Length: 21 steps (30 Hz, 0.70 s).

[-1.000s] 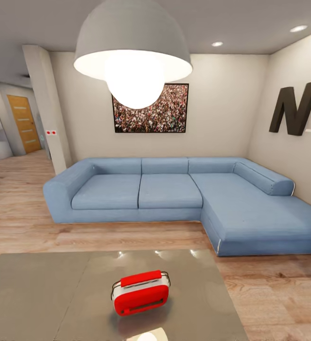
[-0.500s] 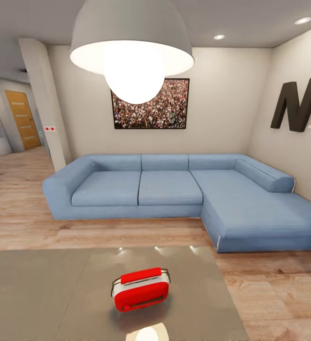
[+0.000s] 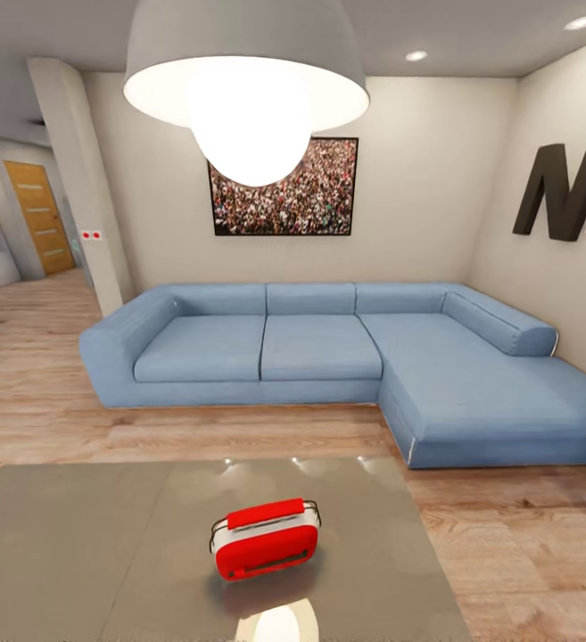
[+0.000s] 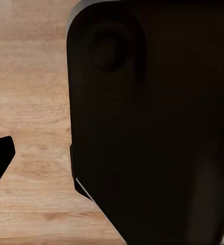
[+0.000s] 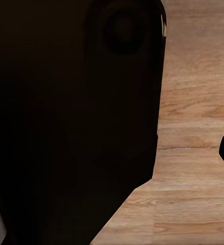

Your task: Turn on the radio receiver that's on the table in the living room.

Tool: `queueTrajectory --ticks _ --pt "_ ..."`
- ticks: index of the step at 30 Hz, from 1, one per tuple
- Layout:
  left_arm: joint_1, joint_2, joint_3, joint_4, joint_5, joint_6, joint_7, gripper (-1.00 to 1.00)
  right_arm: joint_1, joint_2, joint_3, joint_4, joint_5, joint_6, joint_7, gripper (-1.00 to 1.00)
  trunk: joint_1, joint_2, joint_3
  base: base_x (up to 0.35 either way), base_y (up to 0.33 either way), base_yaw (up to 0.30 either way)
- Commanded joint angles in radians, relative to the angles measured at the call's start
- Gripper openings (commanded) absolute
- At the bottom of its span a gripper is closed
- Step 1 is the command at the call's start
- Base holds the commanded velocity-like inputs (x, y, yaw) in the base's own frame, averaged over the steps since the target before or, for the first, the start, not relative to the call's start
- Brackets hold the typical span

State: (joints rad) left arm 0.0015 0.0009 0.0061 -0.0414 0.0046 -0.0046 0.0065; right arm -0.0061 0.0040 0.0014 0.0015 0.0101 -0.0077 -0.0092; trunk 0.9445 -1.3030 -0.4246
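While the small bright-red rounded radio receiver (image 3: 264,539) sits on the glossy grey low bench (image 3: 78,544) before the blue L-shaped sofa (image 3: 328,357), each wrist view shows dark housing over plank floor (image 4: 30,102); I cannot tell either tool's state.

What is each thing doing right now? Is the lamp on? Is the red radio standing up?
Pendant lamp: lit, glowing.
Radio receiver: upright on the table, untouched.
Orange door: closed.
Sofa: nobody on it.
Ceiling spotlights: on.
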Motion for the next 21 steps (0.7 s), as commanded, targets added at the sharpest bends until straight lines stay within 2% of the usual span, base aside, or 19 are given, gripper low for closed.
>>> queueTrajectory --ticks 1,5,21 --pt "0.0 0.0 0.0 0.0 0.0 0.0 0.0 1.0 0.0 0.0 0.0 0.0 0.0 0.0 0.0 1.0 0.0 0.0 -0.002 0.0 0.0 0.0" --pt "0.0 0.0 0.0 0.0 0.0 0.0 0.0 1.0 0.0 0.0 -0.001 0.0 0.0 0.0 0.0 1.0 0.0 0.0 -0.008 0.0 0.0 0.0" --pt "0.0 0.001 0.0 0.0 0.0 0.0 -0.001 1.0 0.0 0.0 -0.002 0.0 0.0 0.0 0.0 1.0 -0.061 0.112 0.016 0.0 0.0 0.0"
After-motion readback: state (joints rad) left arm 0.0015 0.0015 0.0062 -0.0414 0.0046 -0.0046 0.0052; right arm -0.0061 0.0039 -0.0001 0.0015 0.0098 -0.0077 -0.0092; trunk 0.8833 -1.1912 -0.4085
